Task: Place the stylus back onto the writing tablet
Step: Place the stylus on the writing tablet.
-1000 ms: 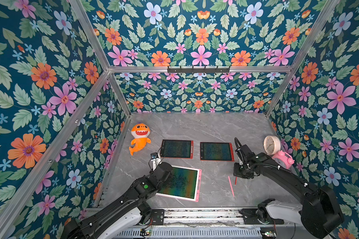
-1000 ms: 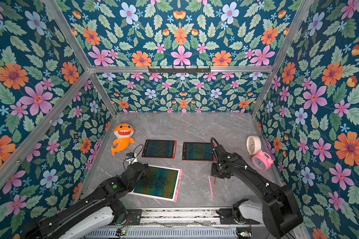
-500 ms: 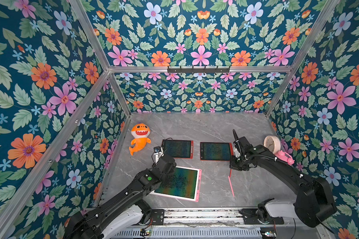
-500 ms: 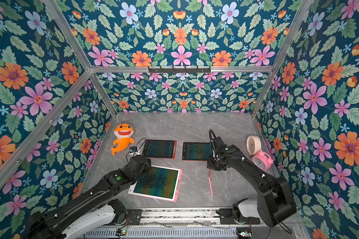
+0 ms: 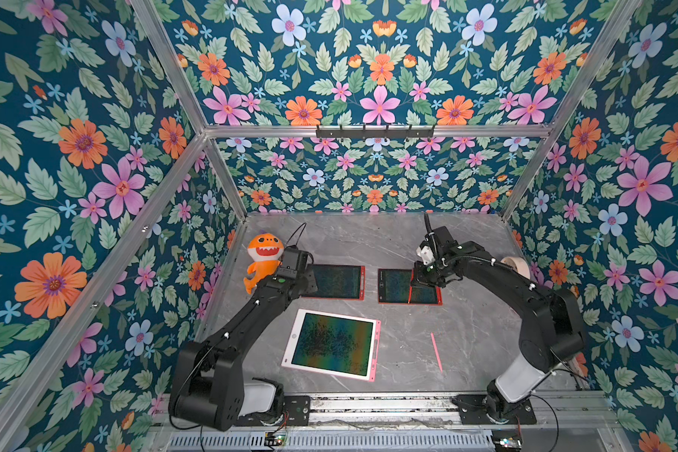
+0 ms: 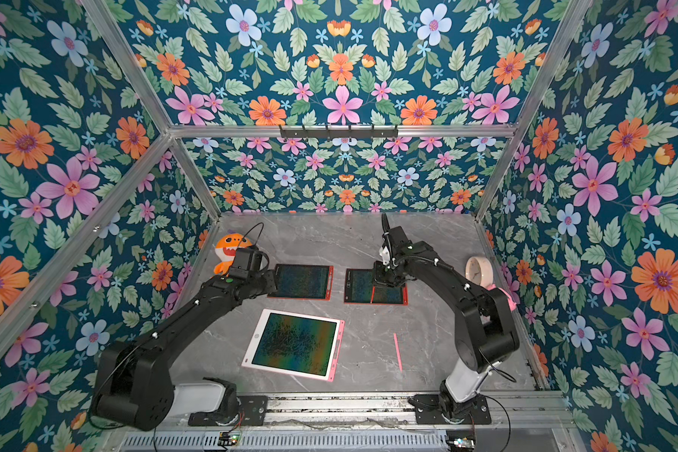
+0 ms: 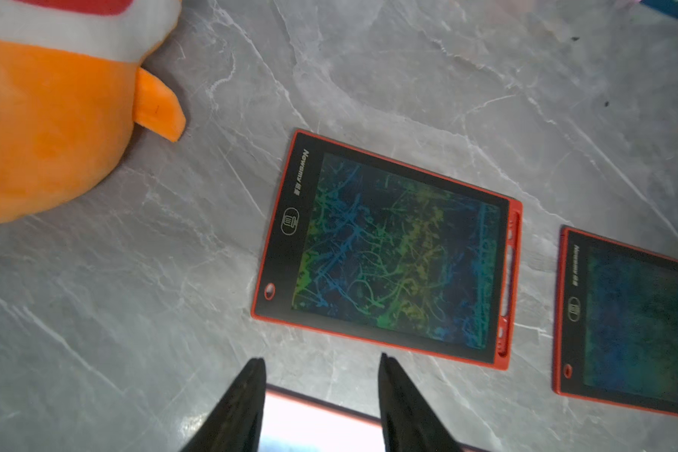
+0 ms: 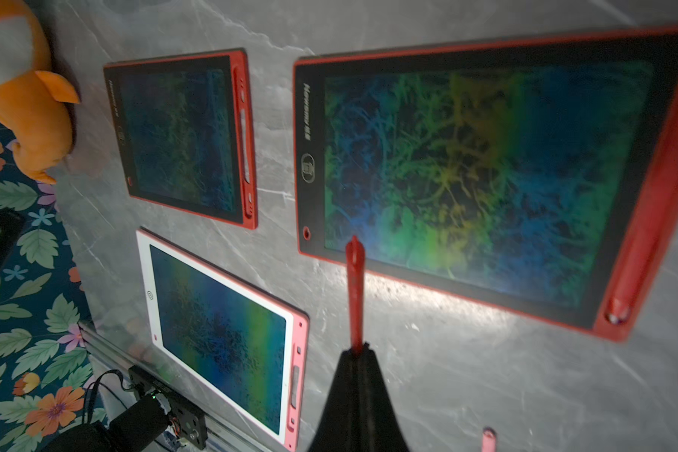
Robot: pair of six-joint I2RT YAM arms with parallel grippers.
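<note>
My right gripper (image 8: pixel 359 348) is shut on a red stylus (image 8: pixel 355 289), which sticks out past its fingertips over the near edge of the right red writing tablet (image 8: pixel 486 176). In both top views that gripper (image 5: pixel 421 276) (image 6: pixel 380 276) hovers over this tablet (image 5: pixel 392 285), the stylus (image 5: pixel 409 293) slanting down across it. Another red stylus (image 8: pixel 635 258) appears to lie in that tablet's side slot. My left gripper (image 7: pixel 321 362) is open and holds nothing, between the left red tablet (image 7: pixel 392 250) and the pink tablet (image 7: pixel 321 422). A pink stylus (image 5: pixel 436 352) lies loose on the table.
An orange shark plush (image 5: pixel 263 260) sits at the back left beside my left wrist. A round clock (image 5: pixel 517 266) stands by the right wall. The pink-framed tablet (image 5: pixel 331 344) lies at the front centre. The grey marble table (image 5: pixel 478 336) ends at the front rail.
My right gripper has carried the red stylus back and left from the table's front right to over the right red tablet. My left arm has moved back from the pink tablet toward the left red tablet.
</note>
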